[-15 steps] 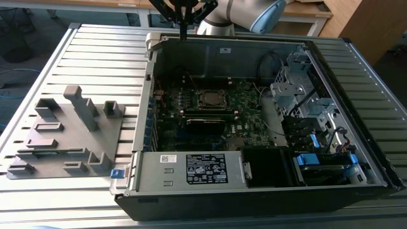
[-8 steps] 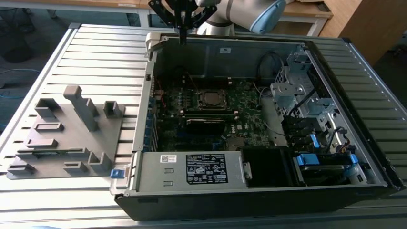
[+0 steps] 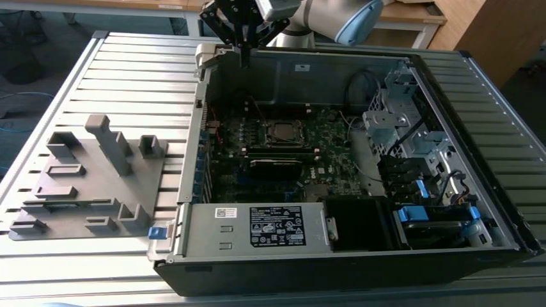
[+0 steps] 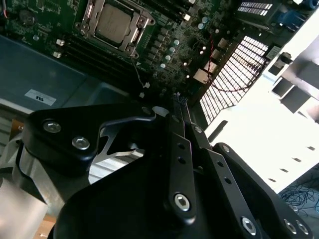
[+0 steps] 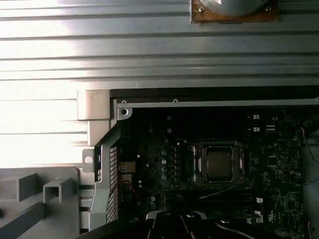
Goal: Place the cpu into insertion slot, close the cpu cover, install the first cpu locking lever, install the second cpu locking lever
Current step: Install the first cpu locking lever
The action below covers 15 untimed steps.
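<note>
Slatted metal table (image 3: 128,70) carries everything. The open computer case (image 3: 307,77) sits under the gripper (image 3: 245,62), and a grey moulded fixture (image 3: 85,185) lies well off to one side of it.

Risks, as we judge them:
- Case wall: the fingertips hang just above the case's upper rim. A straight descent from here could clip that rim, not clear it.
- Green motherboard (image 3: 328,137): it lies well below the gripper, crowded with small upright parts and a loose red wire (image 4: 227,85). A low sweep toward the socket could snag or knock these.
- Insertion slot (image 5: 194,177): below the fingertips and further into the case. An off-centre push could load its rim unevenly.
- cpu cover (image 4: 139,22): it appears to lie down around the chip. We cannot tell whether the locking levers are hooked. If they are not, a nudge could lift or shift the frame.
- cpu (image 4: 110,22): it is seated in the slot with its dull metal top showing through the cover's cut-out. Pressure from above with the levers free might tilt it.

Pose: the arm (image 3: 341,16) reaches over the case's edge. The gripper points straight down, high over the board. Its fingers (image 4: 180,149) are pressed together with nothing between them.
</note>
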Available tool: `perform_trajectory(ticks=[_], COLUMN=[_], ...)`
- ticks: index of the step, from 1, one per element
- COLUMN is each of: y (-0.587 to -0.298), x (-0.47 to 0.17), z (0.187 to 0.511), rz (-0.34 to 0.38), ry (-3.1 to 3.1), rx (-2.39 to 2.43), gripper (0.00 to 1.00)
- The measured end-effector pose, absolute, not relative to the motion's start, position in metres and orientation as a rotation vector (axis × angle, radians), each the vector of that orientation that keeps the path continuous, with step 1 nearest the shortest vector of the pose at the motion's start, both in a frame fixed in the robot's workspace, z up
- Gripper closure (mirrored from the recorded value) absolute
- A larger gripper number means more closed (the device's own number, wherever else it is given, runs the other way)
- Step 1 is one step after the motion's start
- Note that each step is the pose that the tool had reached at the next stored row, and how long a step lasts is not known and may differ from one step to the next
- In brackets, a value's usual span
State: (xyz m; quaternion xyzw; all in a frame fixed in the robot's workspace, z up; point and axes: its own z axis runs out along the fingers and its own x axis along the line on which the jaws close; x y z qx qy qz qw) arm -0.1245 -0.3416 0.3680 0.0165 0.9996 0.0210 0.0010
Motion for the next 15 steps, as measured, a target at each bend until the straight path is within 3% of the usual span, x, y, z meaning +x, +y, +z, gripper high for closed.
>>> perform_trajectory(ticks=[15], y=[-0.342], x=[-0.125], z=[0.351], rz=[0.061], ry=[3.139], rx=[0.052], gripper=[0.89])
